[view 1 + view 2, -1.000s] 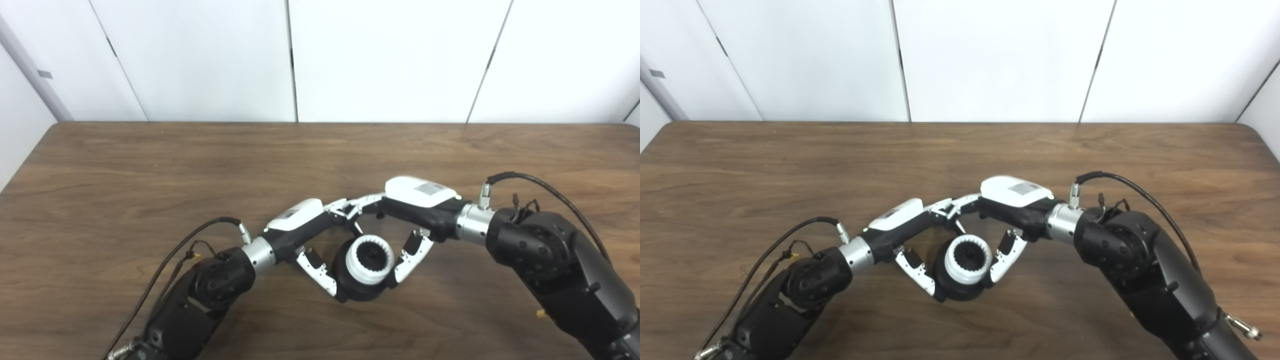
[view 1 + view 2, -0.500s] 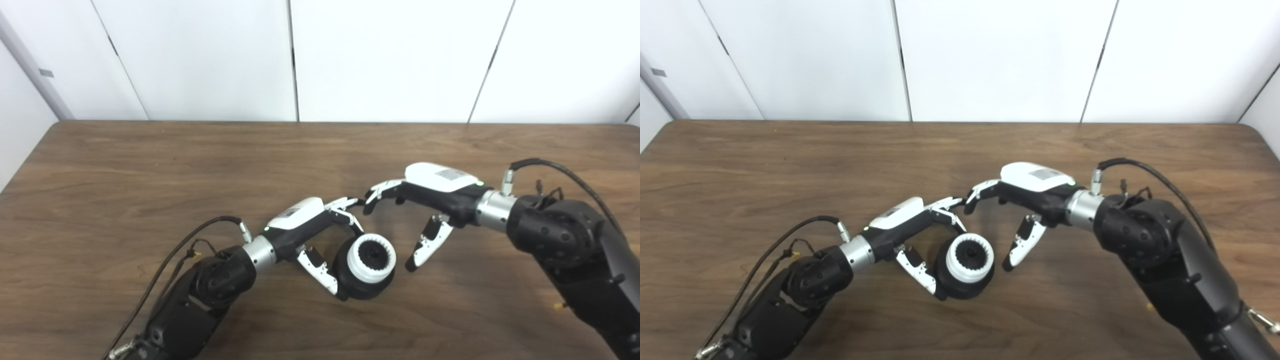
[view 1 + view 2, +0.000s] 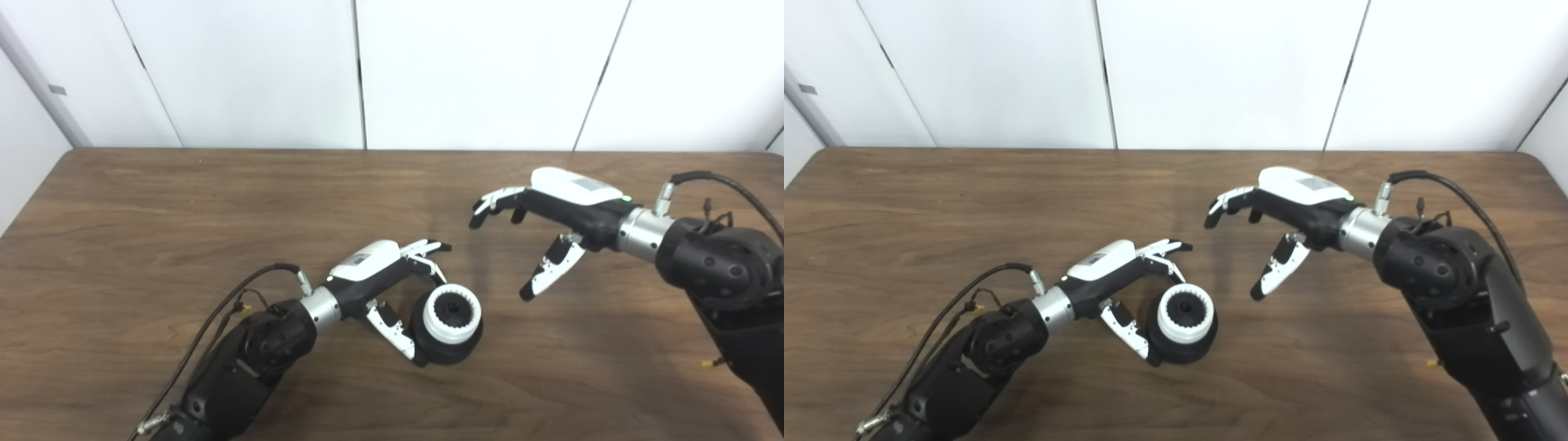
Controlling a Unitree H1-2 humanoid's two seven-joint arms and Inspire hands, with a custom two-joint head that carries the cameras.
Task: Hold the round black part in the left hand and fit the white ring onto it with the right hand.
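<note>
The round black part (image 3: 458, 354) rests on the table (image 3: 184, 214) near the front middle. The white ring (image 3: 432, 316), toothed on its inside, sits on top of it. My left hand (image 3: 383, 272) is beside the part on its left. Its thumb (image 3: 392, 327) lies against the part's lower left side, and its fingers (image 3: 429, 248) stretch out above and behind the part. My right hand (image 3: 551, 208) is open and empty, raised above the table to the right of the part and well clear of it.
The brown wooden table runs wide to both sides, with a white panelled wall (image 3: 367, 73) right behind its far edge. Cables (image 3: 233, 306) loop off both wrists. Nothing else lies on the table.
My right hand drew back from the ring, up and to the right. My left hand stayed against the part. The part with the ring stayed in place.
</note>
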